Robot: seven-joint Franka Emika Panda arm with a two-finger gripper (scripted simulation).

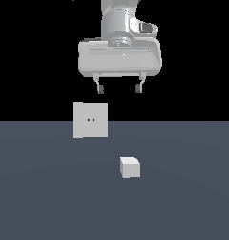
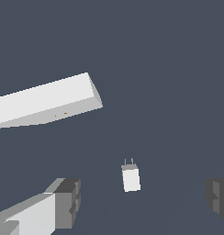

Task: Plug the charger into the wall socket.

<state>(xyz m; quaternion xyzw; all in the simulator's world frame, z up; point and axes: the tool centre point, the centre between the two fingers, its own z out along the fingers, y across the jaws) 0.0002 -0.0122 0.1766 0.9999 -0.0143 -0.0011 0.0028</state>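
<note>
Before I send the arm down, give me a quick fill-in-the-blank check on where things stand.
1. The gripper hangs above the floor with its jaws ____.
2. The charger lies on the floor, held by ____.
3. The wall socket stands upright, to the exterior view's ____ of the charger.
4. In the wrist view, the charger shows ____ thin prongs at one end.

Missing words: open; nothing; left; two

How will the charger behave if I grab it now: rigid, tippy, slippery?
Probably rigid: the charger is a plain boxy block. It sits flat on the floor, so rolling seems unlikely. The thin prongs may bend if pinched; the open tool should close on the body.
</note>
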